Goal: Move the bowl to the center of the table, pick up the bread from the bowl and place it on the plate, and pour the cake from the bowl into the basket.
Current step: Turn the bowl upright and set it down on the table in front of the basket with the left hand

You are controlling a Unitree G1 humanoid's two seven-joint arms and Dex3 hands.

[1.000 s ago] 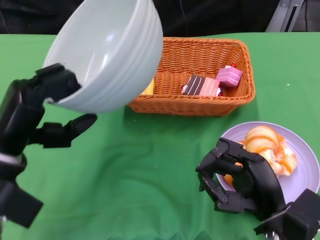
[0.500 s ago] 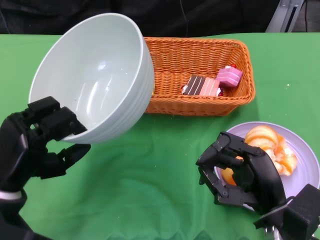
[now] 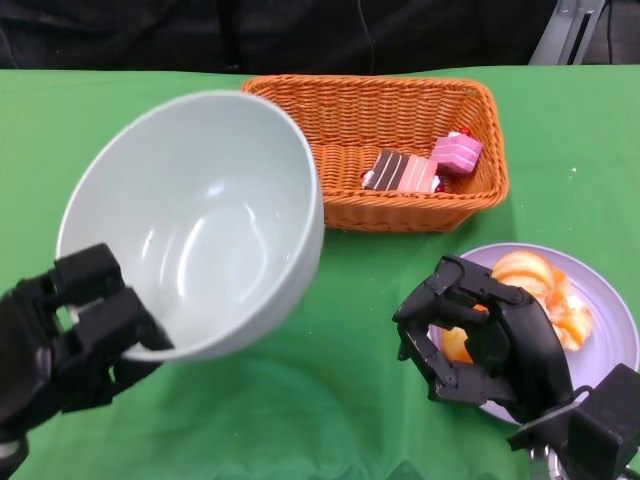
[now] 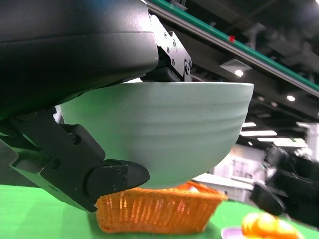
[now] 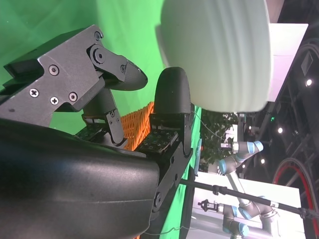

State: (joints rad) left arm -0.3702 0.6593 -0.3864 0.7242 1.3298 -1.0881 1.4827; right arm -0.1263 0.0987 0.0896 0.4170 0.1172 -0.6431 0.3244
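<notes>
I am holding the pale green bowl [image 3: 195,225] in the left hand [image 3: 75,345], fingers clamped over its near rim with a finger under its wall, as the left wrist view shows; the bowl is hanging above the green table [image 3: 300,400], near its left side, tipped toward me and looking empty; the cake pieces [image 3: 420,165] are lying in the right half of the wicker basket [image 3: 400,100] at the far edge, and the bread [image 3: 540,295] is sitting on the lilac plate [image 3: 610,345] near the right corner; I am judging the pour done and the bowl's set-down as the step in hand. The right hand [image 3: 475,345] is hovering just beside the plate's near left rim, fingers curled inward, gripping nothing that I can see. To do this well, I am planning to level the bowl first, lower it straight onto bare cloth clear of the basket, and loosen the fingers only once its base is resting flat.
</notes>
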